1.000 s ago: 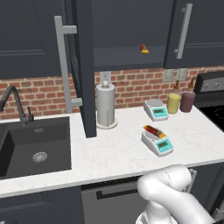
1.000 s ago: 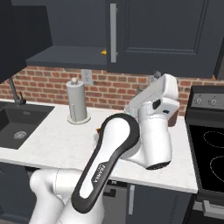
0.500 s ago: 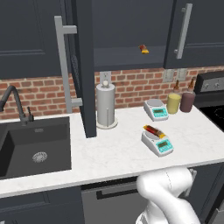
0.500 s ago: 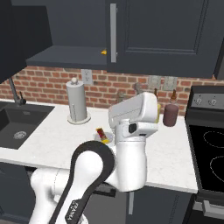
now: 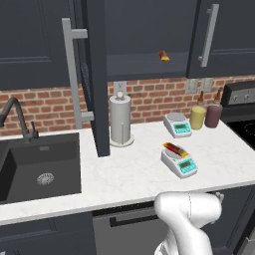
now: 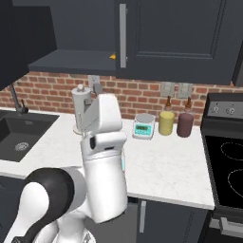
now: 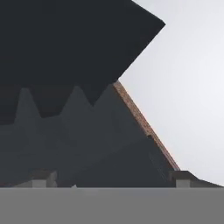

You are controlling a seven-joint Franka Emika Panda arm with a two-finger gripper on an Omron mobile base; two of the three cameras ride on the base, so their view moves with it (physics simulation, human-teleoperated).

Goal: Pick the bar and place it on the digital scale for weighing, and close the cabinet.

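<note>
Swinging left across the right base view over the last second, my white arm now stands in front of the near scale, while everything on the tabletop has kept its place. The slim dark red-brown wrapped bar with the orange-yellow end already lies across the round silver pan of the small white-grey digital scale with the teal display, so I judge the weighing half done and the arm turning toward the door. The dark charcoal-navy wall cabinet remains open: its left door juts out edge-on over the tabletop, long silver bar handle facing the sink side. The pincer's two dark tips sit well apart at the bottom of the hand view with nothing between them, pointed at dark cabinetry and a sliver of brick. On the white marbled tabletop stand a paper-towel roll, a second look-alike scale, and yellow and maroon jars. A black sink lies left; red brick backs the wall.
</note>
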